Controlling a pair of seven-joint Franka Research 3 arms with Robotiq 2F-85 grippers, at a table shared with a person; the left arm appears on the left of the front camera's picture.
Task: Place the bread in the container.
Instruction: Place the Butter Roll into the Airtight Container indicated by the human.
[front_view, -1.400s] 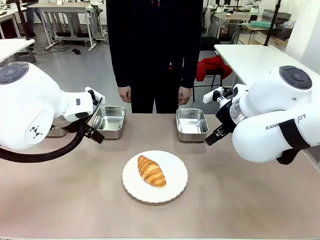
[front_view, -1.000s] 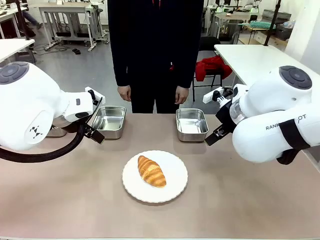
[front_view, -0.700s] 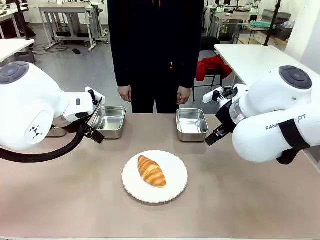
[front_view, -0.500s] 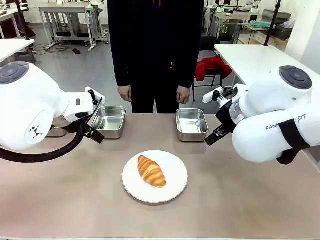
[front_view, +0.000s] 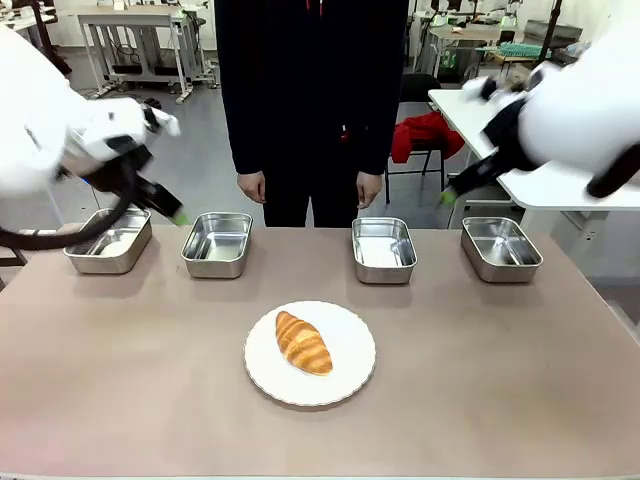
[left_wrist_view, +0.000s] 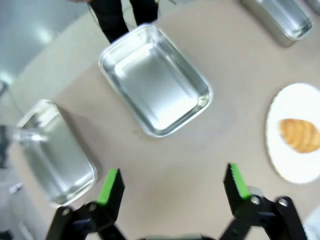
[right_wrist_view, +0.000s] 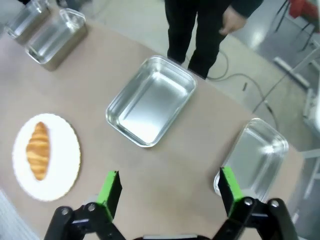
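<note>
Over the table (front_view: 120, 400), left gripper (left_wrist_view: 173, 179) and right gripper (right_wrist_view: 169, 182) hover high, spread.

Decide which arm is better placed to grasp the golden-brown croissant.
Left, marginally: both are open, but the left gripper hangs lower, slightly nearer the golden-brown croissant than the right gripper.

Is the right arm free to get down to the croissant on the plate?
Probably yes. The croissant lies alone on the plate, with nothing over it. The right gripper is open and raised above the table, and the person's hands hang at the far edge, clear of the plate.
</note>
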